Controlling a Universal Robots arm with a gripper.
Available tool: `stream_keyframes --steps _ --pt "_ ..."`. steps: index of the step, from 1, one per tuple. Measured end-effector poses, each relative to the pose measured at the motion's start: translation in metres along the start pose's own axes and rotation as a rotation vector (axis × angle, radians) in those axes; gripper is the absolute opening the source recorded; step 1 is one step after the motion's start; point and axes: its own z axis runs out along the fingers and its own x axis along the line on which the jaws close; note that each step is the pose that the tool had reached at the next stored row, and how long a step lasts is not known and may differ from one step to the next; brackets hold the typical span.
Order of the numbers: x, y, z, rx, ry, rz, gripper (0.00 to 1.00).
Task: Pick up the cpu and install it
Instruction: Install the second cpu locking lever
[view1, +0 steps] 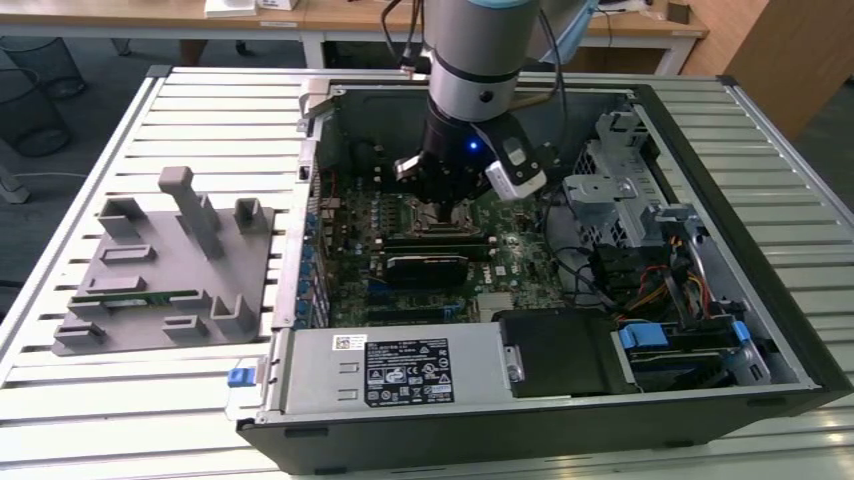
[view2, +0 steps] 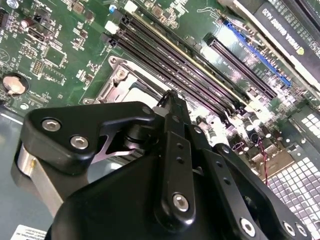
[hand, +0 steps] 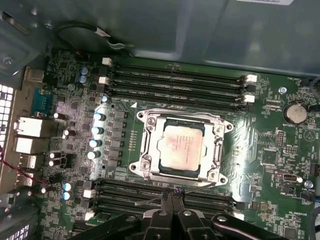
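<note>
The cpu (hand: 182, 149), a flat square chip with a shiny silver top, lies flat in the motherboard socket (hand: 145, 150), framed by the socket's metal bracket. My gripper (hand: 173, 193) hovers just beyond one side of the socket, over the memory slots (hand: 210, 199), its black fingertips together with nothing between them. It does not touch the cpu. In the second wrist view the gripper (view2: 169, 96) points down at the socket edge (view2: 116, 82). In the exterior view the gripper (view1: 442, 203) hangs inside the open computer case (view1: 694, 150), above the motherboard.
A grey fixture tray (view1: 160, 270) on the exterior view's left carries a green memory stick (view1: 134, 297). Inside the case are a power supply (view1: 387, 370), a drive cage (view1: 621, 190) and cables (view1: 641, 275). Case walls ring the board.
</note>
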Motion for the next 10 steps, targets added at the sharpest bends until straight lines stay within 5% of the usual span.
stream_keyframes --steps 10 --pt "0.0089 0.0005 0.0044 -0.0051 -0.0005 0.0 0.11"
